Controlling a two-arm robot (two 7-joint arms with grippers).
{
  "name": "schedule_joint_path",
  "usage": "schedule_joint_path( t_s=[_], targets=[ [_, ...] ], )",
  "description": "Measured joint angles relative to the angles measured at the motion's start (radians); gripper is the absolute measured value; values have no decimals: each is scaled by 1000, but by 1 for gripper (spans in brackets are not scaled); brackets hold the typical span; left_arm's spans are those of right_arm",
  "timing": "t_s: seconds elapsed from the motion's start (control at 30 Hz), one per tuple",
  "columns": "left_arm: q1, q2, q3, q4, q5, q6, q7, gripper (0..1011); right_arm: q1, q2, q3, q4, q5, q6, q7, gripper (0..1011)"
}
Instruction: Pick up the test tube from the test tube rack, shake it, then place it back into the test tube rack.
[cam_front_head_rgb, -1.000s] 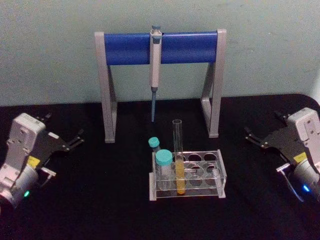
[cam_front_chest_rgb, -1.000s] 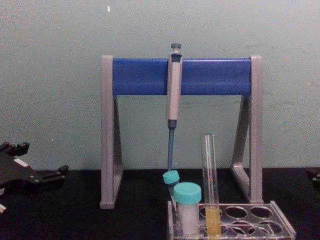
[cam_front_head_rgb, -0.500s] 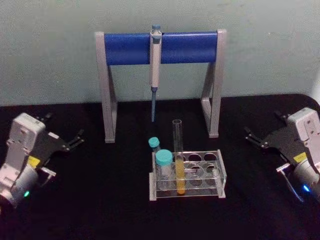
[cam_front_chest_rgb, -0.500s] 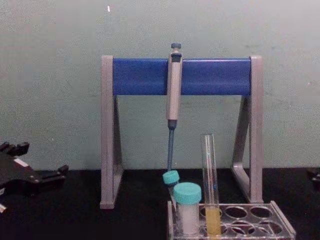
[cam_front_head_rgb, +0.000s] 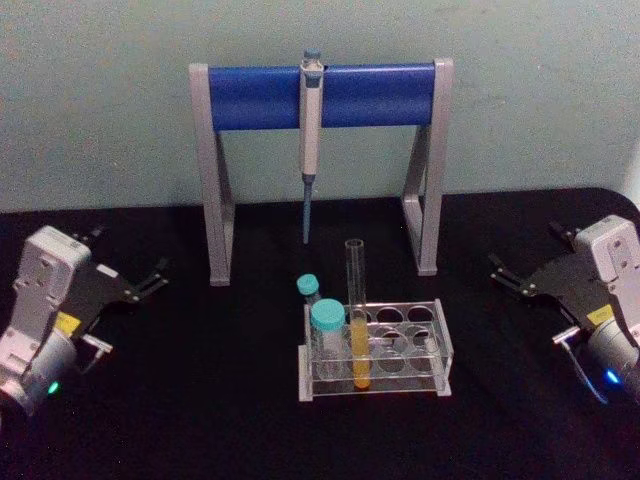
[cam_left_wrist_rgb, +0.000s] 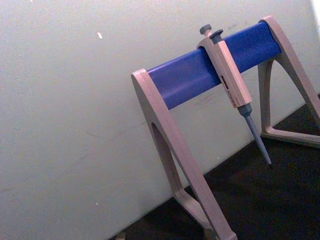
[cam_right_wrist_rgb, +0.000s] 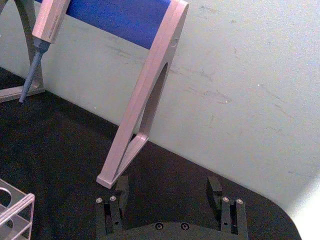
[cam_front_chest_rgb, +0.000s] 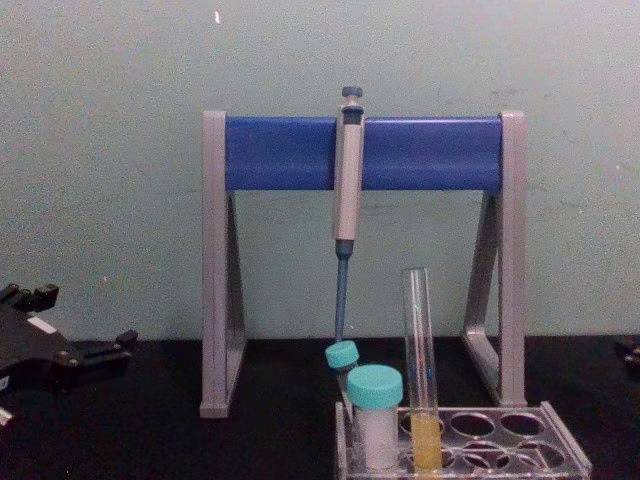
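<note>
At the far left of the black table (cam_front_head_rgb: 220, 400): left gripper (cam_front_head_rgb: 127, 252), low, tips aimed inward toward the middle. Fingers spread wide, nothing between them, touching nothing. The chest view shows it the same way, out at the edge (cam_front_chest_rgb: 80, 318).

Middle, in front of the blue-and-grey stand (cam_front_head_rgb: 260, 95): rack (cam_front_head_rgb: 440, 335), flat on the table.
- Wide capped tube (cam_front_head_rgb: 327, 330) at the rack's left end; small capped tube (cam_front_head_rgb: 308, 290) just behind it.
- Test tube (cam_front_head_rgb: 355, 310) just to the right of those two, seated in a hole. It stands upright, long axis vertical, open top well above the rack. Yellow-orange liquid in the lower part only (cam_front_chest_rgb: 420, 370).
- Holes to its right look empty.

Far right: right gripper (cam_front_head_rgb: 527, 255), also low and aimed inward. The wrist view shows its fingers (cam_right_wrist_rgb: 216, 189) well apart with only table between them; it holds nothing. A corner of the rack (cam_right_wrist_rgb: 15, 210) shows off to one side there.

Judgement:
- Both grippers are well apart from the test tube, which lies inward from each.
- The right one looks somewhat nearer.
- Its side of the test tube is free, while the capped tubes crowd the left side.
- A sideways grasp on the bare glass above the rack, then a straight lift, seems to be what is called for.
</note>
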Motion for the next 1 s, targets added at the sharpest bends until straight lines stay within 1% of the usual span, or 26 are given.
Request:
schedule_joint_path(
  t_s=[0.17,0.4,0.5,0.6,0.7,1.0],
  targets=[
    [0,0,0,0,0,0,0,1001,-6,-2,6,-6,0,0,6,1000],
    [0,0,0,0,0,0,0,1001,-32,-5,23,-46,8,5,38,1000],
    [0,0,0,0,0,0,0,1001,-45,-7,29,-69,19,10,57,1000],
    [0,0,0,0,0,0,0,1001,-58,-13,35,-95,43,17,94,1000],
    [0,0,0,0,0,0,0,1001,-65,-18,37,-106,59,21,117,1000],
    [0,0,0,0,0,0,0,1001,-82,-40,41,-154,131,45,227,1000]
  ],
)
